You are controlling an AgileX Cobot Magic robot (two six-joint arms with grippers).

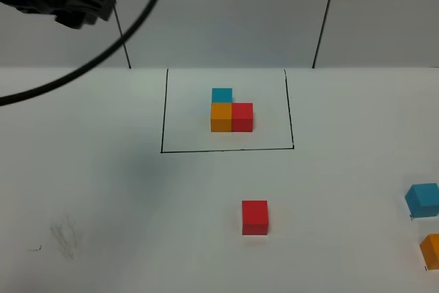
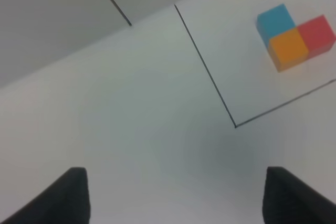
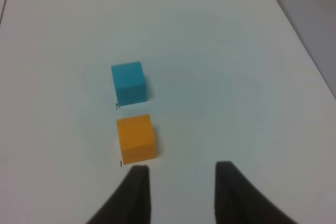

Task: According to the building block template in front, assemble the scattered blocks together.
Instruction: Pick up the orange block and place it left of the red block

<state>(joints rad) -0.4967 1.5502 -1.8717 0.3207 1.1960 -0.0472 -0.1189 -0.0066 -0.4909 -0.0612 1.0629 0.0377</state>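
**On the white table (image 1: 103,204): template and loose cubes**

At far centre, building block template (image 1: 231,111): light blue, orange and red cubes in an L, inside a black outline (image 1: 163,111).
Red cube (image 1: 254,217): near centre, alone.
Light blue cube (image 1: 422,200) and orange cube (image 1: 432,250): right edge, close but apart.
Left gripper (image 2: 176,198): jaws spread wide, gripping nothing.
Right gripper (image 3: 182,192): jaws parted, close by the orange cube.

The red cube (image 1: 254,217), orange cube (image 3: 136,137) and light blue cube (image 3: 128,81) echo the black-outlined trio (image 1: 231,111).
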